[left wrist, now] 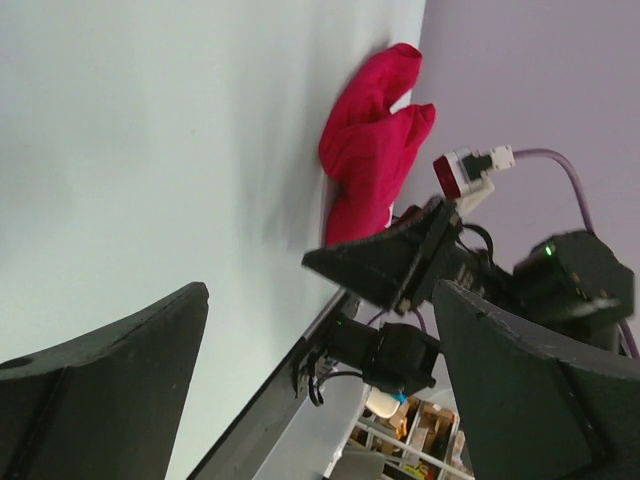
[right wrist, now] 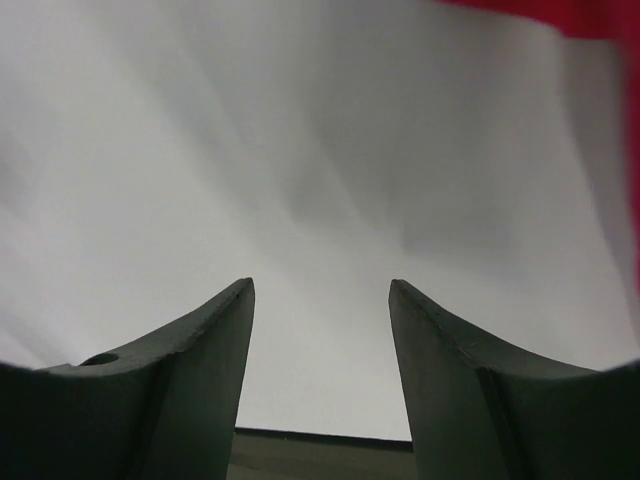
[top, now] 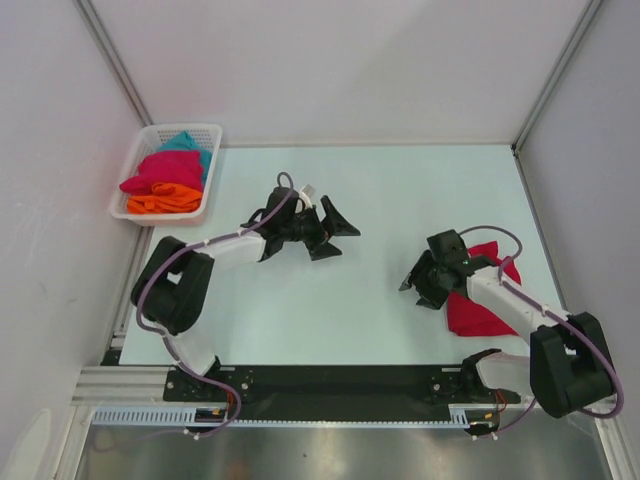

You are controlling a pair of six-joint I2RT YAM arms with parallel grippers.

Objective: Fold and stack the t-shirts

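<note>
Dark fingers of my right gripper fill the bottom of the right wrist view. They stand apart with only bare white table between them, so this gripper is open and holds nothing. A strip of the red t-shirt shows along the top right corner and right edge of that view.

From above, my right gripper hangs just left of the red t-shirt, which lies crumpled on the table near its right edge, partly under my right forearm. I cannot tell whether the fingers touch the cloth.

My left gripper is out over the middle of the table, jaws spread wide and empty. In the left wrist view, the left gripper frames the red t-shirt well away, with my right arm beside it.

At the far left corner sits the white mesh basket. It holds a crimson-pink t-shirt in the middle, an orange t-shirt at the near end and a teal t-shirt at the far end, all bunched.
</note>
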